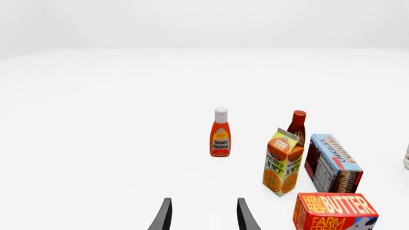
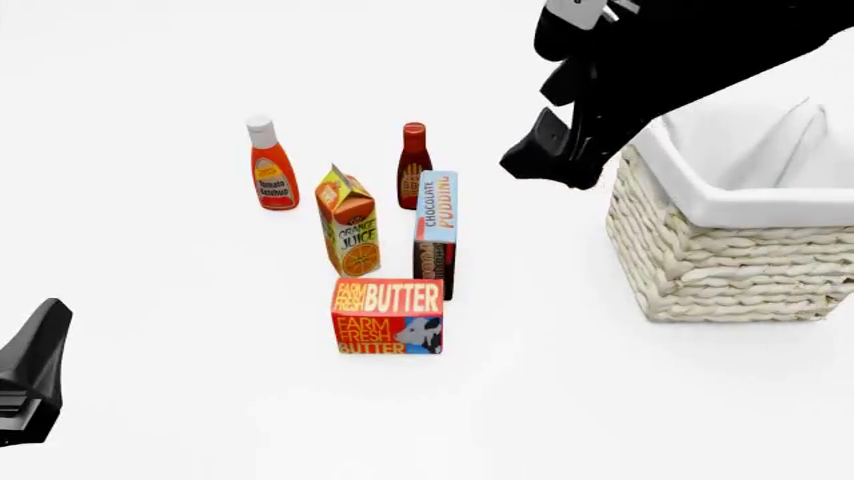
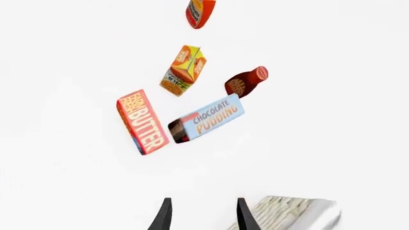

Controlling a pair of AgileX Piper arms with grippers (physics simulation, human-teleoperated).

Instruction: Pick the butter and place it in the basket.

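Observation:
The butter (image 2: 387, 316) is a squat red-orange carton standing upright on the white table, nearest of the grocery group; it also shows in the left wrist view (image 1: 335, 211) and the right wrist view (image 3: 143, 122). The basket (image 2: 721, 270), cream wicker with a white liner, stands to its right, and one corner (image 3: 288, 211) shows beside the right fingers. My right gripper (image 3: 203, 218) hangs open and empty above the table by the basket's left rim (image 2: 541, 160). My left gripper (image 1: 203, 218) is open and empty, low at the near left (image 2: 38, 360), well apart from the butter.
Behind the butter stand an orange juice carton (image 2: 350, 222), a chocolate pudding box (image 2: 435, 235), a dark red sauce bottle (image 2: 415, 165) and a ketchup bottle (image 2: 272, 165). The pudding box stands close behind the butter's right side.

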